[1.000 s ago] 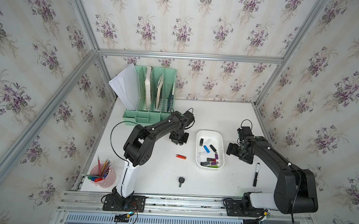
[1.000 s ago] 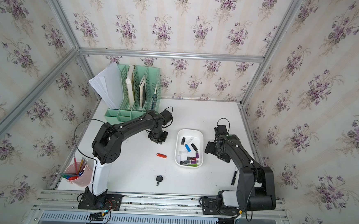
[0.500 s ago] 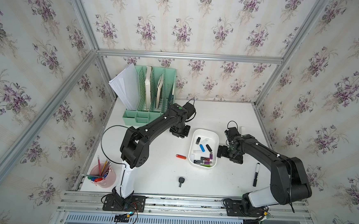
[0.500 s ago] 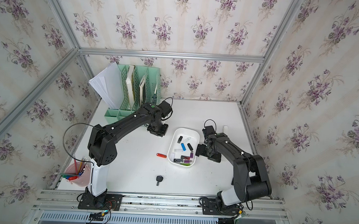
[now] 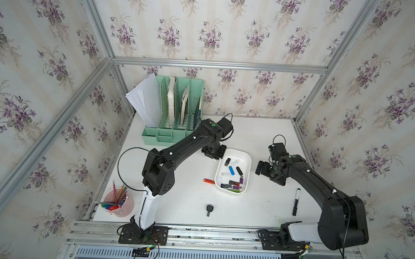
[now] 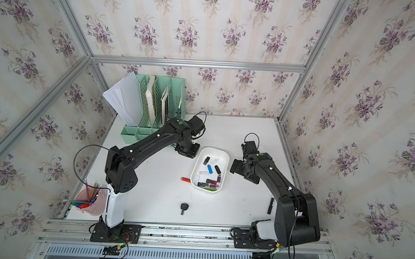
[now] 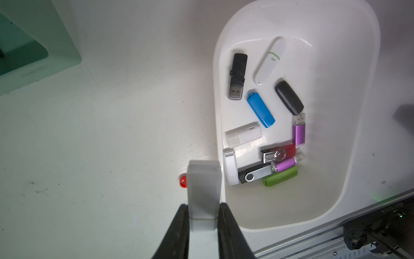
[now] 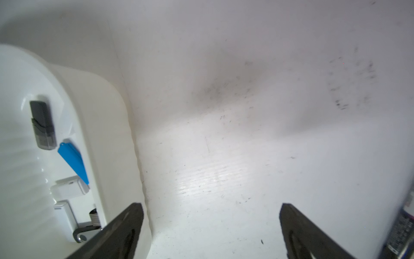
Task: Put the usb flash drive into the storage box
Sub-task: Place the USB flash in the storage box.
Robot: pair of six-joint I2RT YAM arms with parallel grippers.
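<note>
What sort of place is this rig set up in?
Probably a mock home-office desk inside a test booth: floral wallpaper panels on an aluminium frame, a green file organizer holding papers, and a pink pencil cup.

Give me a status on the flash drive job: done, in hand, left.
Done: several drives, the blue drive among them, lie in the storage box. In hand: the left gripper is shut on a pale grey drive, held just outside the box's rim. Left: drop that one in, then probably the red drive lying on the table beside the box. The right gripper is open and empty.
</note>
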